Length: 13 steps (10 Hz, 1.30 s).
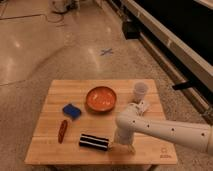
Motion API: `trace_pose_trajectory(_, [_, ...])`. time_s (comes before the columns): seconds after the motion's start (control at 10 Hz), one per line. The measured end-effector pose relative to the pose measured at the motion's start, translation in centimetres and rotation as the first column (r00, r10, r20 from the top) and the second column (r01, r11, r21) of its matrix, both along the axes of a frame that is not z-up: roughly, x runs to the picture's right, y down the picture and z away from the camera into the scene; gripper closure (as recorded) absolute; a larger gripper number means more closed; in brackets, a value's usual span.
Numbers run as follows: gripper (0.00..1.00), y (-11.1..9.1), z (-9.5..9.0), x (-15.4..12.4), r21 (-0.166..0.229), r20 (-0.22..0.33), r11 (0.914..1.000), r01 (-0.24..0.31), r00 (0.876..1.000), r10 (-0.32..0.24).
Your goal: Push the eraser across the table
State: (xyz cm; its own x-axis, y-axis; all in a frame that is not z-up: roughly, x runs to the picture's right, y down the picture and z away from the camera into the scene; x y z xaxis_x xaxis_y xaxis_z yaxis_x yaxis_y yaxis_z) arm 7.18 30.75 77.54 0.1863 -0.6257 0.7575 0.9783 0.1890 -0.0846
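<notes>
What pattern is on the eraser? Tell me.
Black with white stripes, camera view; pincer beside it.

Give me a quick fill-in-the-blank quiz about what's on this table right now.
1. The claw sits just right of the ____.
2. The bowl is colored ____.
3. Right of the bowl stands a white ____.
4. The blue block lies ____ of the bowl.

Missing words: eraser; orange; cup; left
</notes>
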Motion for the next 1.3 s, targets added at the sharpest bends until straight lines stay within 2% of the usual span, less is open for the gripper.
trace_pose_trajectory(0.4, [0.2,-1.0,0.1,-3.3,0.01,0.075,0.9995,0.03,0.997,-0.03])
trace_pose_trajectory(1.0, [0.2,-1.4,-0.9,-6.8,0.012,0.176,0.9975,0.069,0.982,-0.07])
trace_pose_trajectory(1.3, [0.2,-4.5,-1.0,-5.7,0.069,0.19,0.9974,0.019,0.981,-0.032])
